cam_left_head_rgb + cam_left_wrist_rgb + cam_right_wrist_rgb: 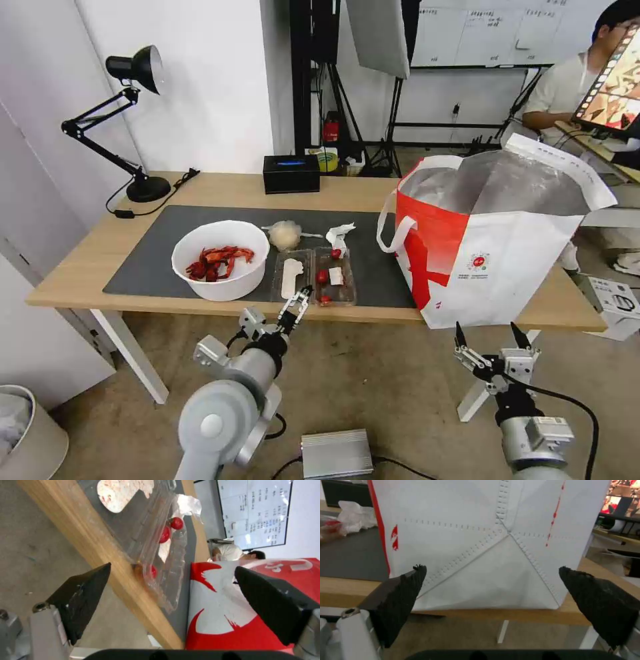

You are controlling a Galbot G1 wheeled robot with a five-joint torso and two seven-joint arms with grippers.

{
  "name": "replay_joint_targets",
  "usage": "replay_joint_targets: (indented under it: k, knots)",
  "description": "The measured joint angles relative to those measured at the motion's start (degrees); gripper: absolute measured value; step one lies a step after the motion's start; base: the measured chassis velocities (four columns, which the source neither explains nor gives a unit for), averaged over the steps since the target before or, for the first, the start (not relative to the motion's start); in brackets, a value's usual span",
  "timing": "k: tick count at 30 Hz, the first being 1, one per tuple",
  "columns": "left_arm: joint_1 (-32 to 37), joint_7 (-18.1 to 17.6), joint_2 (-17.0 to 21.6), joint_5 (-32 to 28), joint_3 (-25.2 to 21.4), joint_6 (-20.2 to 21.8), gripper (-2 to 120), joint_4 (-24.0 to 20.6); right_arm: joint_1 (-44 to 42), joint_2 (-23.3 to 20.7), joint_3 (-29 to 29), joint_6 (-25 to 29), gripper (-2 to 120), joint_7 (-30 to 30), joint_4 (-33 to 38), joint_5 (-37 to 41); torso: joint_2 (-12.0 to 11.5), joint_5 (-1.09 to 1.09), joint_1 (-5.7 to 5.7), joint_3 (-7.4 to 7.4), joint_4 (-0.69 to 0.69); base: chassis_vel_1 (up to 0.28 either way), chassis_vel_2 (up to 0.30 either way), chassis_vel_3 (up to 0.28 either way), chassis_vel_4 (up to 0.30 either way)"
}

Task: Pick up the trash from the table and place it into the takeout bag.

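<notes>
Head view: the left gripper (303, 294) hangs at the near edge of the counter (80, 273), jaws spread wide and empty, tips aimed at the clear hinged container (313, 275) that lies open on the dark mat (153, 247). The container's near rim sits just ahead of the jaws, a little toward their right tip, not yet between them. In the left wrist view its thin clear wall (166, 562) lies in the gap ahead of the two black tips, overhanging the wooden edge slightly, with red tomatoes (170, 527) inside.

I judge it light, flimsy and slick. The thin plastic would flex and could pop out under a hard squeeze, and the loose tomatoes may roll out if it tilts. The near rim, where the wall folds, looks the stiffest place to pinch.

Beyond the jaws stand the white bowl (220, 259) of crayfish shells, the knotted clear bag (285, 235) and the crumpled tissue (339, 235). The takeout bag (487, 260) stands off to the jaws' right, mouth open.

The right gripper (487, 333) waits at the counter edge before the bag, jaws wide and empty; in its wrist view the bag's white face (486, 542) lies just ahead.
</notes>
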Motion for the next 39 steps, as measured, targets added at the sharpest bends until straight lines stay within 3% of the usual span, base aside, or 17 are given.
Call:
replay_joint_targets:
  k: [39]
  knots:
    - [-3.6, 3.9, -3.3, 5.0, 1.4, -2.0, 100, 8.6, 0.2, 0.3, 0.3, 0.5, 100, 0.0, -1.7, 0.9, 0.0, 0.00, 0.00, -0.01, 0.00, 0.000, 0.000, 0.000, 0.000]
